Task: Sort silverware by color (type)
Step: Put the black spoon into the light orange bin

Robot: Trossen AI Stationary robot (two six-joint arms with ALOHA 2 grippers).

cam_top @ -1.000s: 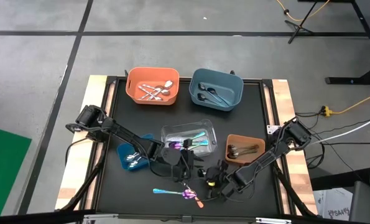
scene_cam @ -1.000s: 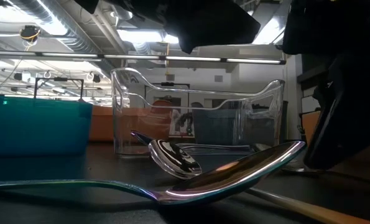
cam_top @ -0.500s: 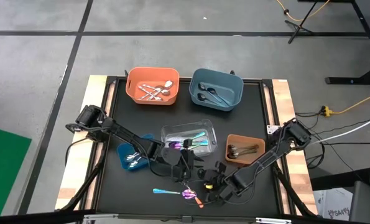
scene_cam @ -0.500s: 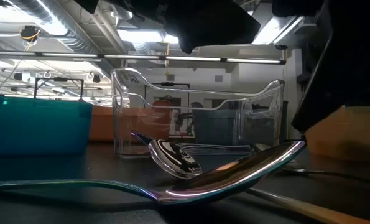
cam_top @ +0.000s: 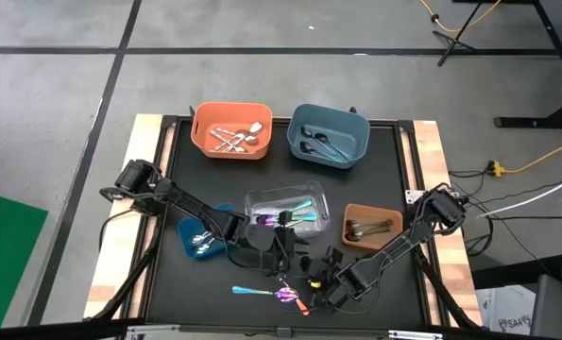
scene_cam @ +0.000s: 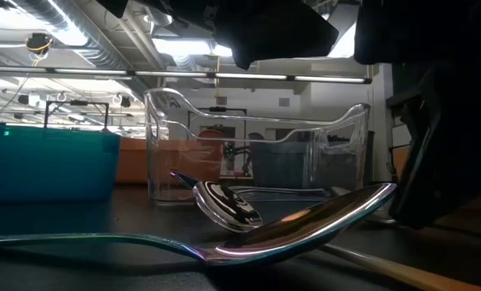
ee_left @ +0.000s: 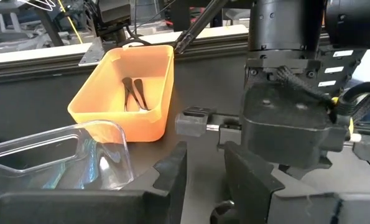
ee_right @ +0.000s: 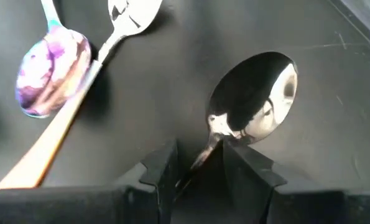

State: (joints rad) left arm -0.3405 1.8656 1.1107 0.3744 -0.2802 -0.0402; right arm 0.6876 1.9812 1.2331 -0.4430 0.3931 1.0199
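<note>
Table surface (cam_top: 167, 170), black, carries both dark grippers at lower centre. Right gripper (ee_right: 198, 163), open, straddles the neck of a dark mirror-bowled spoon (ee_right: 254, 104) lying flat. Left gripper (ee_left: 203, 177), beside the clear plastic bin (cam_top: 285, 203), hangs parted, empty.

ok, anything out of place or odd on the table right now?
Nothing spilled or damaged. A few pieces still lie loose at the near edge: a purple-teal spoon, an orange-handled piece and a silver spoon whose handle sits between the right gripper fingers. The clear bin and the others stand upright.
</note>
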